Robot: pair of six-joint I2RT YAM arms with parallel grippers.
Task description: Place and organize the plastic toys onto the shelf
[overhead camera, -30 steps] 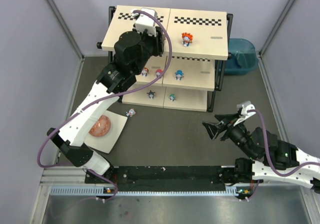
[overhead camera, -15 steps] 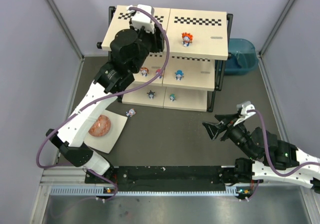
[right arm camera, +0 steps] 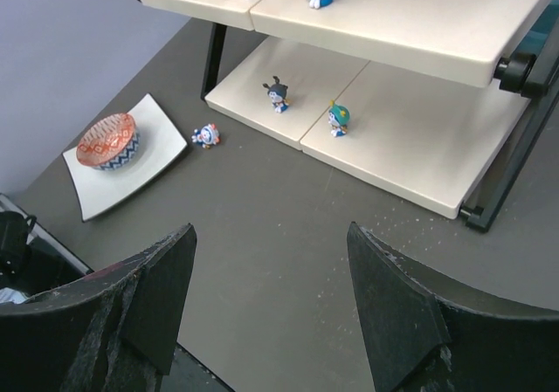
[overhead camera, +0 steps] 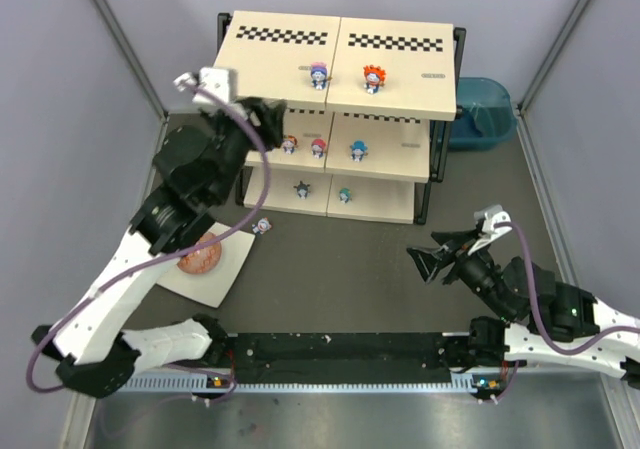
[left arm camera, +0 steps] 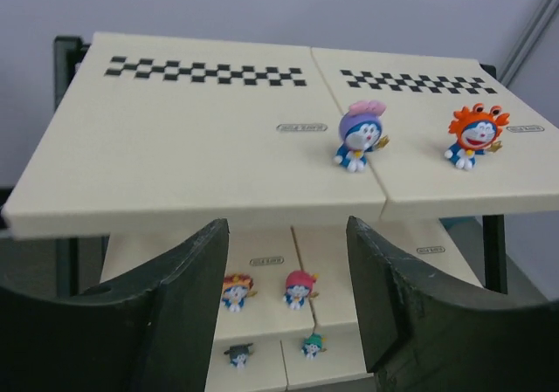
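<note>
The shelf stands at the back. On its top board a purple-headed toy stands next to an orange-headed toy; both show in the left wrist view, purple and orange. Three toys stand on the middle tier and two on the bottom tier. One white-headed toy lies on the floor by the plate, also in the right wrist view. My left gripper is open and empty, in front of the shelf's left side. My right gripper is open and empty over the floor.
A white square plate with an orange-pink patterned bowl lies left of centre on the dark floor. A blue tub sits right of the shelf. Grey walls close in both sides.
My left gripper has pulled back and to the left from the top board, leaving the purple-headed toy standing there. The right arm has not moved.
</note>
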